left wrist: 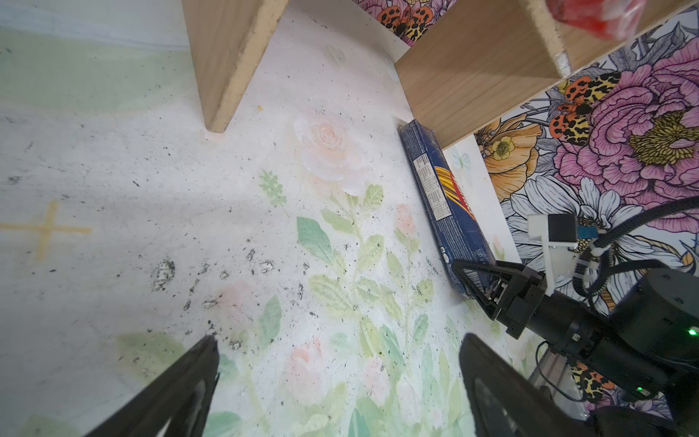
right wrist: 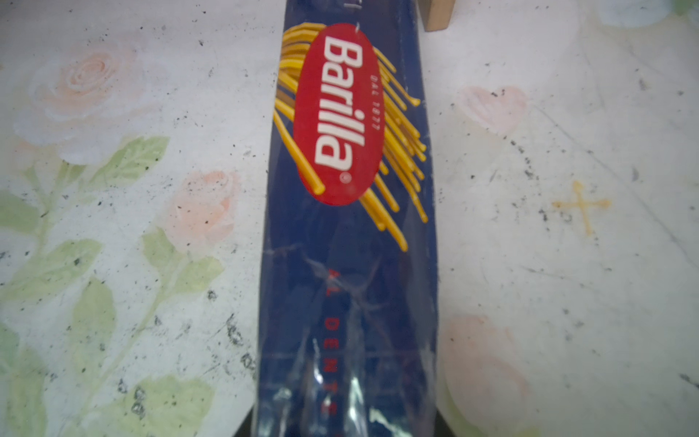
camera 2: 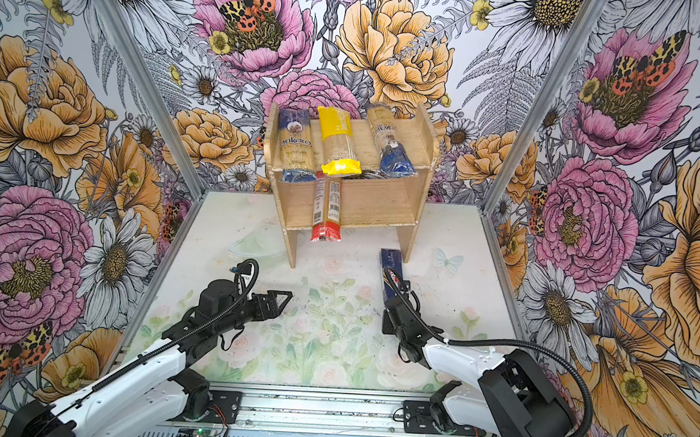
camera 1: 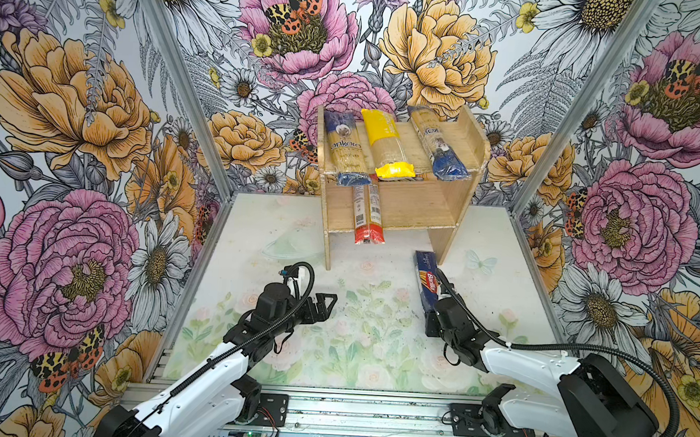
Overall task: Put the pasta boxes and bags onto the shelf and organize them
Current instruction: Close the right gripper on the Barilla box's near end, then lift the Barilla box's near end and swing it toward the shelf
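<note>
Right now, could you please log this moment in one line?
right gripper: shut on Barilla pack, on table | left gripper: open, empty | shelf: holds four packs

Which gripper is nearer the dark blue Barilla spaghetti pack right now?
Right. The right gripper has its fingers on the near end of the dark blue "Barilla" spaghetti pack. The left gripper hangs open over the table's middle, well clear to its left.

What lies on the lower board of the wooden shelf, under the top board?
A red-ended pack lies there, its red end past the front edge. Its far end and the back of the lower board are covered by the top board.
</note>
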{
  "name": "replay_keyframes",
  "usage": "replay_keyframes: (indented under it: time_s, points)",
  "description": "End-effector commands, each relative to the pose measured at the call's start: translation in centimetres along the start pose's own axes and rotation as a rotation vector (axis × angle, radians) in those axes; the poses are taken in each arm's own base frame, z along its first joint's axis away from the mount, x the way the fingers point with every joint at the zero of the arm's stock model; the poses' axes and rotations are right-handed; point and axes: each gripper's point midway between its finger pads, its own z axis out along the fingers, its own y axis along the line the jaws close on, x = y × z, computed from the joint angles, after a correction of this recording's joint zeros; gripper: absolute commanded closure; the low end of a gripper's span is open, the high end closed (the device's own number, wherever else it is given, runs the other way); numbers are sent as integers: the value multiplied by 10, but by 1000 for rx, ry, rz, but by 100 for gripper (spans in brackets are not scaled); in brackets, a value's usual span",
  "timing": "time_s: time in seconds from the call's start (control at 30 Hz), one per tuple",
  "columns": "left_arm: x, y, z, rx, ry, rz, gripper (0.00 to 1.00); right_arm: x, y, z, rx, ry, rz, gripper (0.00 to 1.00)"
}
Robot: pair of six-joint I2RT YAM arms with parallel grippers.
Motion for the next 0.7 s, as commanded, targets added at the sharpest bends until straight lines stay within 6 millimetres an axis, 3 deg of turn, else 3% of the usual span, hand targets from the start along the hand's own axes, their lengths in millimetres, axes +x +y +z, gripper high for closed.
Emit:
replay_keyframes:
  time_s: [0.0,0.67]
  points:
    - [0,2,0,-5,-14,-1,1,-34,13,-13,-54,-130,30,100]
    - [5,7,3,-14,-2,2,1,-51,12,-37,-81,-199,38,100]
